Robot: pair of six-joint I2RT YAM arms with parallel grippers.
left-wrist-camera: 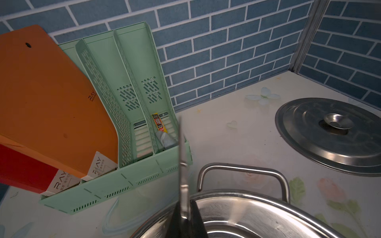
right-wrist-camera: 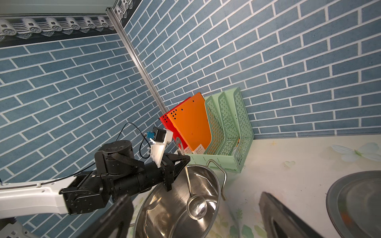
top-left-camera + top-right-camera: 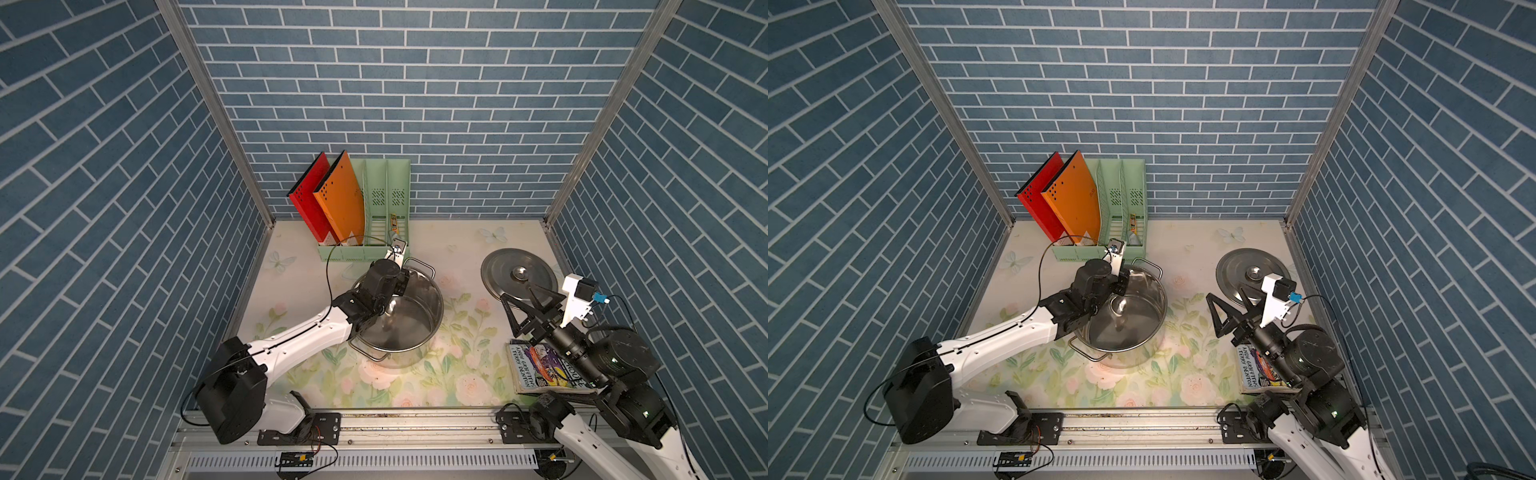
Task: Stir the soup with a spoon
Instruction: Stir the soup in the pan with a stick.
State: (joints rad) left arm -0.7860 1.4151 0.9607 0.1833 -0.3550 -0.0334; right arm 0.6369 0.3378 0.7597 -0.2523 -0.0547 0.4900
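Observation:
A steel pot (image 3: 415, 328) (image 3: 1142, 320) stands mid-table with its lid off. My left gripper (image 3: 400, 286) (image 3: 1121, 286) (image 1: 184, 206) hovers over the pot's far rim, shut on the upper handle of the spoon (image 2: 196, 207) (image 1: 182, 177). The spoon hangs nearly upright, its round bowl low inside the pot (image 2: 171, 206). No soup is in view; the inside shows bare shiny steel. My right gripper (image 3: 519, 293) (image 3: 1227, 293) stands open and empty at the right, near the lid's front edge, its fingers (image 2: 276, 214) wide apart.
The pot's lid (image 3: 519, 274) (image 1: 329, 134) lies flat at the back right. A book (image 3: 536, 370) lies front right under the right arm. A green file rack (image 3: 386, 199) with red and orange folders (image 3: 340, 199) stands against the back wall, just behind the pot.

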